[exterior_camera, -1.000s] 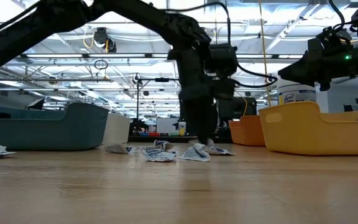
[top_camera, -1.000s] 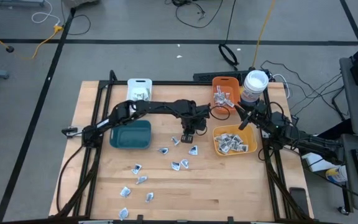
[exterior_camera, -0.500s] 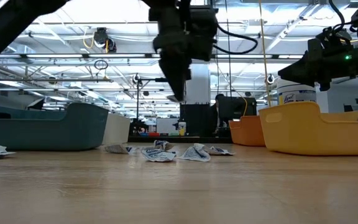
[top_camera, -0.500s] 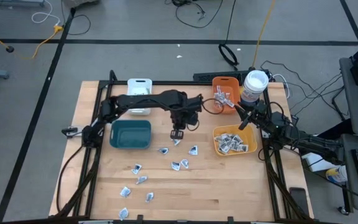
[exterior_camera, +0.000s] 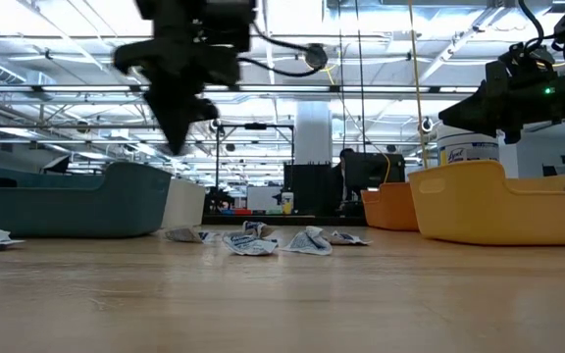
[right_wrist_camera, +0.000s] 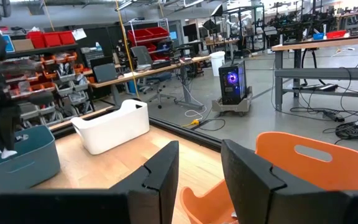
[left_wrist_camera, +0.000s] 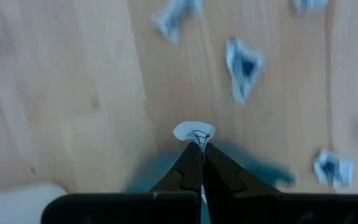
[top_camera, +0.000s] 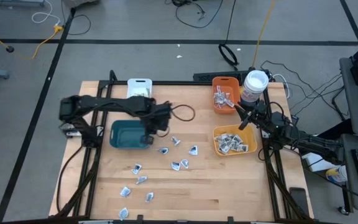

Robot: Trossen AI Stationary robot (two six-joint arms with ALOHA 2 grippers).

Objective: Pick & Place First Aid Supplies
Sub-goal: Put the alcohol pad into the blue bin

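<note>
Left pincer (left_wrist_camera: 201, 144) pinches a small packet (left_wrist_camera: 193, 132) above the teal bin's (top_camera: 124, 134) edge. Right pincer (right_wrist_camera: 199, 163), partly spread and holding nothing, hovers beside the orange bin (top_camera: 225, 84).

Packets (top_camera: 178, 164) right of the bin (top_camera: 129, 134)

Motion-blurred packets (left_wrist_camera: 242, 66) in the left wrist view, print unreadable; teal bin (left_wrist_camera: 253, 171) smeared.

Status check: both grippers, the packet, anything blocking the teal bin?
Left gripper shut on small white printed packet, over teal plastic bin's right edge. Right gripper open, empty, parked between orange bin and yellow bin. Nothing blocking.
</note>
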